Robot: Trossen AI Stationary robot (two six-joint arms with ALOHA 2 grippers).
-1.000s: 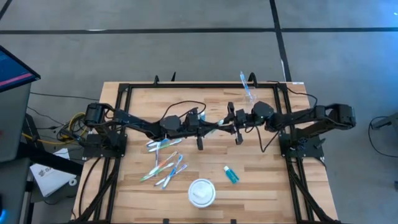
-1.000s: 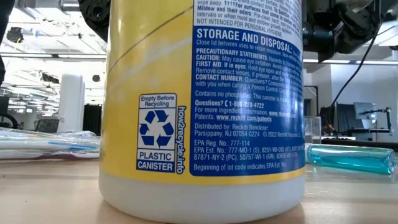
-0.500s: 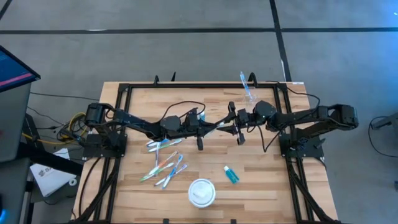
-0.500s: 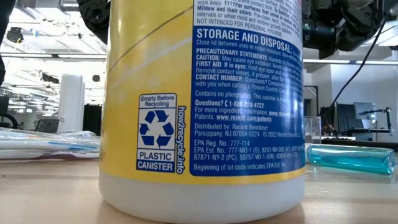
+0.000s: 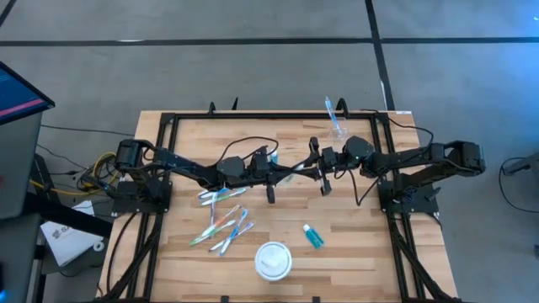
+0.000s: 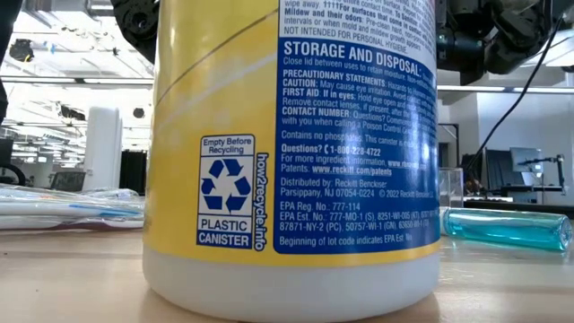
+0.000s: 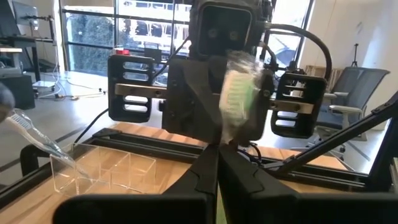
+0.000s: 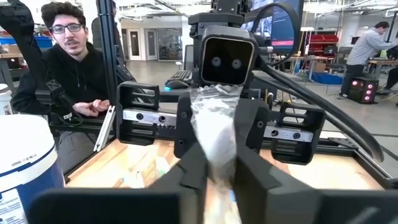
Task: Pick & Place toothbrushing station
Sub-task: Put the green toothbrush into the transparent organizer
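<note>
A slim toothbrush in a clear wrapper (image 5: 290, 169), with a green bristle head (image 7: 239, 93), spans the gap between my two grippers above the table's middle. My left gripper (image 5: 274, 173) is shut on one end of it. My right gripper (image 5: 320, 171) faces it from the right and is closing on the other end (image 8: 214, 134). Several more pastel toothbrushes (image 5: 224, 220) lie flat on the table nearer the front left. A blue tube (image 5: 312, 236) lies at the front right. A clear compartment box (image 5: 339, 126) at the far right holds one toothbrush (image 5: 330, 109), which leans on its wall. My left gripper pinches the toothbrush's handle (image 7: 219, 186) between its two fingers, coming level from the table's left, fingers along the brush. The brush runs on past the fingertips to its green head and is clear of the table. My right gripper has the wrapped head end (image 8: 216, 155) between its two fingers (image 8: 249, 177), coming level from the table's right, fingers along the brush. The wrapper fills the gap between them. The brush is clear of the table.
A yellow wipes canister with a white lid (image 5: 274, 261) stands at the table's front middle and fills most of the low view (image 6: 287, 152). A person (image 8: 62, 68) sits beyond the table's left side. Black frame rails (image 5: 168, 126) run along the table's edges.
My right arm has drawn back a little toward the table's right edge. Both grippers stay facing each other on the toothbrush.
</note>
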